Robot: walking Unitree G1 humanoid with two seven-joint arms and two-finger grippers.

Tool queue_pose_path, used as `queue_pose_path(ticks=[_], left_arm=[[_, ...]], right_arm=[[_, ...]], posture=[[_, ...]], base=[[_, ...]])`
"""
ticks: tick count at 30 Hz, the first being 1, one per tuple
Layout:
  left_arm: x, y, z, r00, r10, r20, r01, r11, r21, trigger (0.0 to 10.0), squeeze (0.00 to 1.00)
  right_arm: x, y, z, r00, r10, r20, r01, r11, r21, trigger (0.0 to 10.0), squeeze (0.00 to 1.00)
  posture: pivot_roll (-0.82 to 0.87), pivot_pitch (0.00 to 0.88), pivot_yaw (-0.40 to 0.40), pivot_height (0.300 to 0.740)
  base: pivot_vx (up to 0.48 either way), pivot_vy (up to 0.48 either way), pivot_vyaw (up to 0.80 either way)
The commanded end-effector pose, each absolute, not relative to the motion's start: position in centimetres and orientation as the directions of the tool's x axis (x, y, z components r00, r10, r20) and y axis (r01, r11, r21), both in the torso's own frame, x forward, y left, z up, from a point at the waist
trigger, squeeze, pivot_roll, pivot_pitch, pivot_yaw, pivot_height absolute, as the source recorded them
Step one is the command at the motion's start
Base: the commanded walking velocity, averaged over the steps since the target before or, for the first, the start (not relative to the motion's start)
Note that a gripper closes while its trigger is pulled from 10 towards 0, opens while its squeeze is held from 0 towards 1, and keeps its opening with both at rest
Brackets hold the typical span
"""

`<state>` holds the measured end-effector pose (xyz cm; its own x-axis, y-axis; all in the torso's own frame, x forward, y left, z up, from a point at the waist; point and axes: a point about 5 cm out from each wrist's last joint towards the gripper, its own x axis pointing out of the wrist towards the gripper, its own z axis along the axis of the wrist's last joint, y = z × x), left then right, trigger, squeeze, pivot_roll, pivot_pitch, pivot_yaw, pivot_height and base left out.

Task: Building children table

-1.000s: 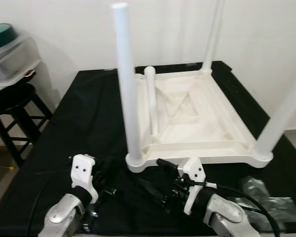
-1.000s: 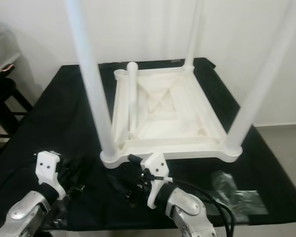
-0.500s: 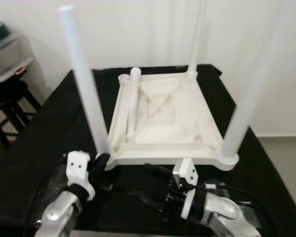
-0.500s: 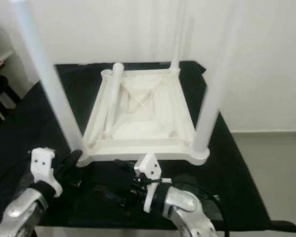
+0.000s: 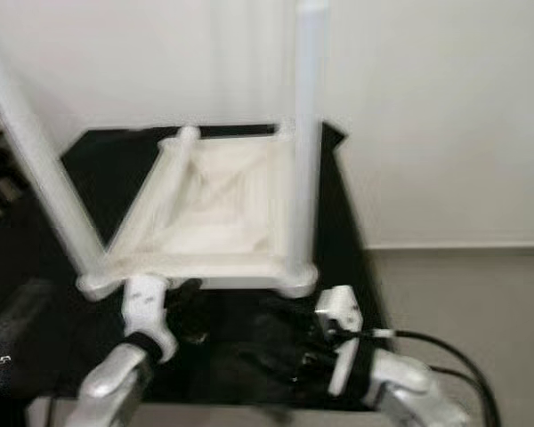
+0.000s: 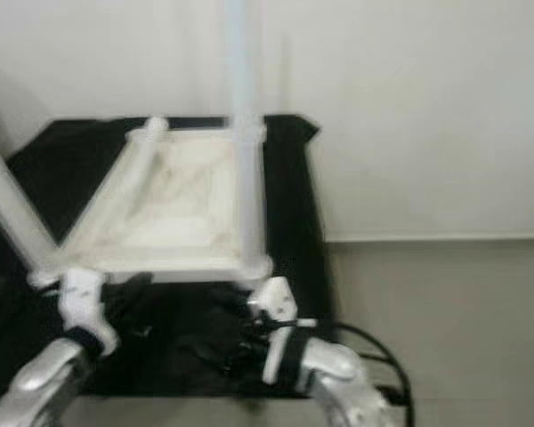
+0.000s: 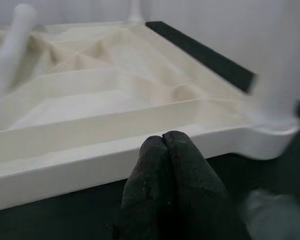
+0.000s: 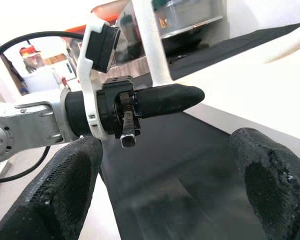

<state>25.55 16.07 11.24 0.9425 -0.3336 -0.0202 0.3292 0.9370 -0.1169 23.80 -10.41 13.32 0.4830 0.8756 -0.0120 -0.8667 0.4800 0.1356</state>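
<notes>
White moulded-plastic children's table, upside down on the black-covered worktop, legs upward: probably light, rigid, slick, best taken at the rim; left gripper pinched closed and empty beside it, right gripper spread wide.

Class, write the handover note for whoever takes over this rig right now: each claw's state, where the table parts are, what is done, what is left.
Left claw: shut, empty, low by the near rim of the upturned tabletop.
Right claw: open, empty, over the black cloth beside it.
Tabletop lies underside up on the cloth.
Done: three legs stand upright, such as the near right leg.
Left: the loose leg lies slanted inside the tabletop, not yet socketed.
</notes>
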Motion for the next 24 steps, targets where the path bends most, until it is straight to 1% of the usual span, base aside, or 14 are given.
queue_pose_path(ticks=[1, 3, 6, 13, 15, 16, 17, 21, 24], left_arm=[[25.7, 15.9, 11.3, 0.941, -0.337, -0.02, 0.333, 0.937, -0.107, 10.0, 0.0], [25.7, 15.8, 11.3, 0.941, -0.338, -0.018, 0.334, 0.937, -0.107, 10.0, 0.0], [25.9, 15.7, 11.3, 0.939, -0.344, -0.014, 0.34, 0.934, -0.108, 10.0, 0.0], [26.2, 15.4, 11.2, 0.931, -0.366, -0.011, 0.363, 0.925, -0.112, 10.0, 0.0], [26.2, 15.2, 11.2, 0.928, -0.374, -0.012, 0.37, 0.922, -0.112, 10.0, 0.0], [26.2, 15.1, 11.1, 0.925, -0.379, -0.012, 0.375, 0.92, -0.112, 10.0, 0.0], [26.2, 15.1, 11.1, 0.925, -0.379, -0.012, 0.375, 0.92, -0.112, 10.0, 0.0], [26.2, 14.8, 11.1, 0.919, -0.393, -0.015, 0.389, 0.914, -0.115, 10.0, 0.0], [26.2, 14.7, 11.1, 0.918, -0.397, -0.016, 0.393, 0.912, -0.115, 10.0, 0.0]], right_arm=[[24.4, -11.4, 13.1, 0.55, 0.835, -0.024, -0.829, 0.549, 0.102, 10.0, 0.0], [25.0, -11.7, 12.9, 0.604, 0.797, -0.03, -0.793, 0.604, 0.081, 10.0, 0.0], [25.5, -12.0, 12.8, 0.638, 0.77, -0.006, -0.762, 0.633, 0.139, 10.0, 0.0], [25.9, -12.4, 12.6, 0.65, 0.76, 0.005, -0.748, 0.64, 0.176, 10.0, 0.0], [26.0, -12.5, 12.6, 0.669, 0.743, 0.011, -0.733, 0.658, 0.173, 10.0, 0.0], [26.2, -12.6, 12.6, 0.693, 0.721, 0.008, -0.713, 0.683, 0.159, 10.0, 0.0], [26.2, -12.6, 12.6, 0.693, 0.721, 0.008, -0.713, 0.683, 0.159, 10.0, 0.0], [26.8, -13.0, 12.5, 0.758, 0.653, -0.009, -0.648, 0.754, 0.11, 10.0, 0.0], [26.9, -13.1, 12.5, 0.772, 0.635, -0.014, -0.631, 0.77, 0.099, 10.0, 0.0]], posture=[[-0.07, 0.084, 0.067, 0.74], [-0.07, 0.084, 0.062, 0.74], [-0.09, 0.081, 0.052, 0.74], [-0.1, 0.078, 0.048, 0.74], [-0.1, 0.079, 0.045, 0.74], [-0.1, 0.08, 0.045, 0.74], [-0.1, 0.08, 0.045, 0.74], [-0.1, 0.078, 0.037, 0.74], [-0.1, 0.078, 0.037, 0.74]], base=[[0.0, -0.48, 0.0], [0.0, -0.48, 0.0], [0.0, -0.48, 0.0], [0.0, -0.48, 0.0], [0.0, -0.48, 0.0], [0.0, -0.48, 0.0], [0.0, -0.48, 0.0], [0.0, -0.48, 0.0], [0.0, -0.48, 0.0]])
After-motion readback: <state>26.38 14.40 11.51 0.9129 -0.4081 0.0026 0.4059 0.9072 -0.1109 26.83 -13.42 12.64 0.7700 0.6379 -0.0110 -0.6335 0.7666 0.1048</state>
